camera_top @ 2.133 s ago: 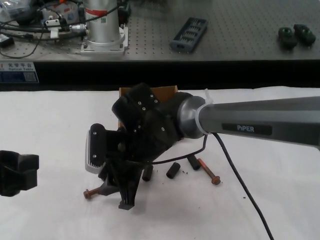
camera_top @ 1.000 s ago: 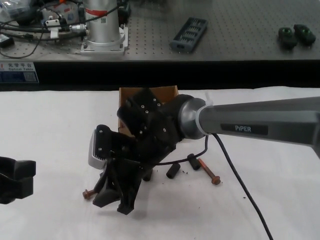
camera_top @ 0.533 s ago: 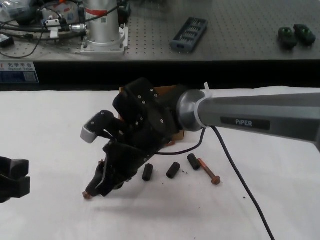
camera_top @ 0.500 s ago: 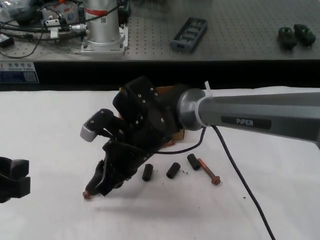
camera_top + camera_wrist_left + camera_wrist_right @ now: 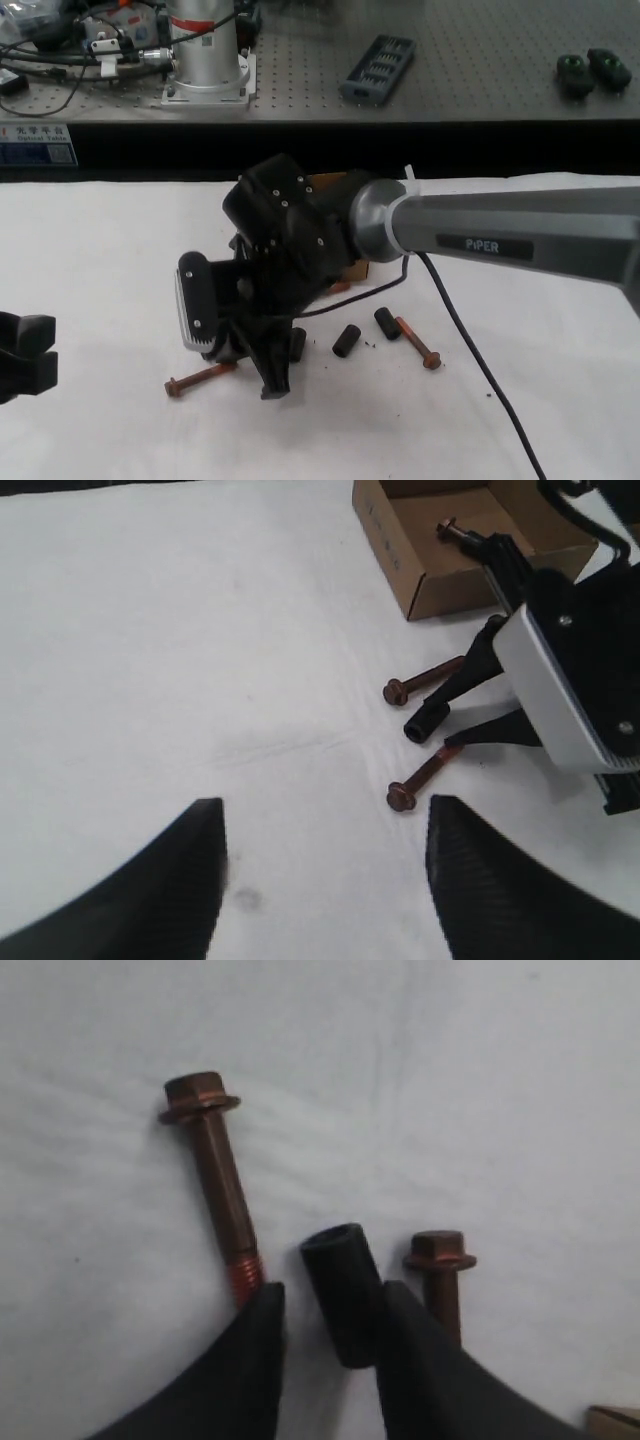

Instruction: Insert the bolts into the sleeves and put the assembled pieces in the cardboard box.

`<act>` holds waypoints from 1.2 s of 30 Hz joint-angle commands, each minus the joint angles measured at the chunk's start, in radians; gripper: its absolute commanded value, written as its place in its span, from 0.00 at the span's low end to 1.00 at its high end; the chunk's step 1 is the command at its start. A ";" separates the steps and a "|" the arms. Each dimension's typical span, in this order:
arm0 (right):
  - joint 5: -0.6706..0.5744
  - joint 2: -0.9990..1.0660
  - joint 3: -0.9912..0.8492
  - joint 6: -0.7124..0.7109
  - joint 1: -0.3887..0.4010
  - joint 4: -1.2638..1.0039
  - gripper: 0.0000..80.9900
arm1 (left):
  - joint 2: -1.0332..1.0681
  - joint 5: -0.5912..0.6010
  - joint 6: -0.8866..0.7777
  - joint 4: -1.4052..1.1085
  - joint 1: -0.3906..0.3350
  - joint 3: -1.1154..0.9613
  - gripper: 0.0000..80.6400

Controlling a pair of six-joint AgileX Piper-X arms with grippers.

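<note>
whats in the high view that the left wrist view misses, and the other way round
High view's extras: two sleeves and a far bolt on the cloth in front of the right arm.
Left wrist view's extras: the inside of the cardboard box, where what looks like a bolt in a sleeve lies, and a second bolt beside the right gripper.
Shared: the box, the right gripper, the near bolt and the open left gripper.
</note>
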 commanded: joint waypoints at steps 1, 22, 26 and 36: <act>0.023 0.035 -0.047 -0.019 0.008 0.075 0.30 | -0.025 -0.014 0.011 -0.005 0.003 -0.011 0.53; 0.037 0.014 -0.078 0.039 0.052 0.239 0.30 | -0.029 -0.014 0.048 0.038 0.003 -0.009 0.53; 0.037 -0.013 -0.078 0.037 0.052 0.238 0.30 | -0.029 -0.014 0.048 0.038 0.003 -0.009 0.53; 0.083 -0.034 -0.078 0.045 0.052 0.255 0.30 | -0.029 -0.010 0.048 0.038 0.003 -0.009 0.47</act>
